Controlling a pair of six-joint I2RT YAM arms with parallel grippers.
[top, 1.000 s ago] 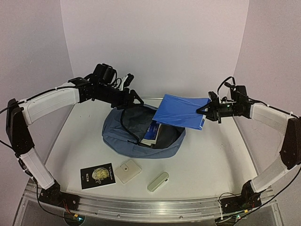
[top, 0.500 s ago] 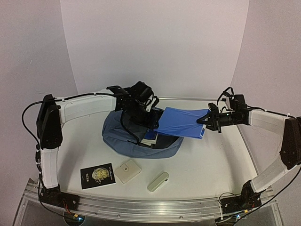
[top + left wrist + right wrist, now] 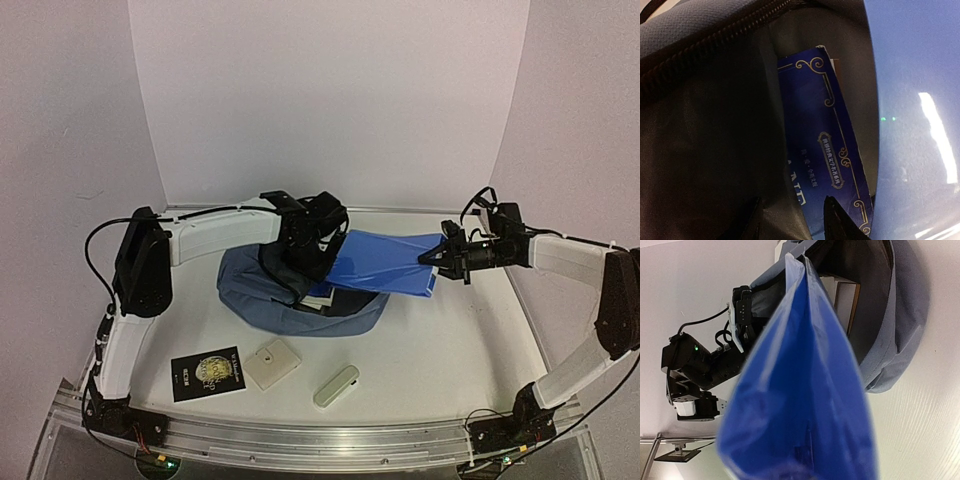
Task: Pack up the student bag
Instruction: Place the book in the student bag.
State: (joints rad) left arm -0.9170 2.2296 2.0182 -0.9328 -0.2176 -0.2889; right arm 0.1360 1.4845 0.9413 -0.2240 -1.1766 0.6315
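Note:
The student bag [image 3: 262,292], slate-blue and soft, lies open mid-table, its grey lining [image 3: 715,125] filling the left wrist view. Inside it leans a dark-blue book with gold ornaments [image 3: 822,145] [image 3: 322,293]. My left gripper [image 3: 312,262] reaches into the bag's mouth. Its fingers stand apart [image 3: 795,222] with a fold of lining between them, beside the book. My right gripper [image 3: 438,258] is shut on the right edge of a flat bright-blue notebook [image 3: 385,262] and holds it level over the bag's right rim. The notebook [image 3: 805,405] hides my right fingers in the right wrist view.
On the near table lie a black booklet [image 3: 208,373], a cream square box [image 3: 272,364] and a pale green oblong case [image 3: 336,385]. White walls close in the back and both sides. The left arm [image 3: 215,232] spans the back left.
My left arm swung right from the bag's back rim down into its opening, and its fingers narrowed. The notebook came slightly lower and nearer the bag.

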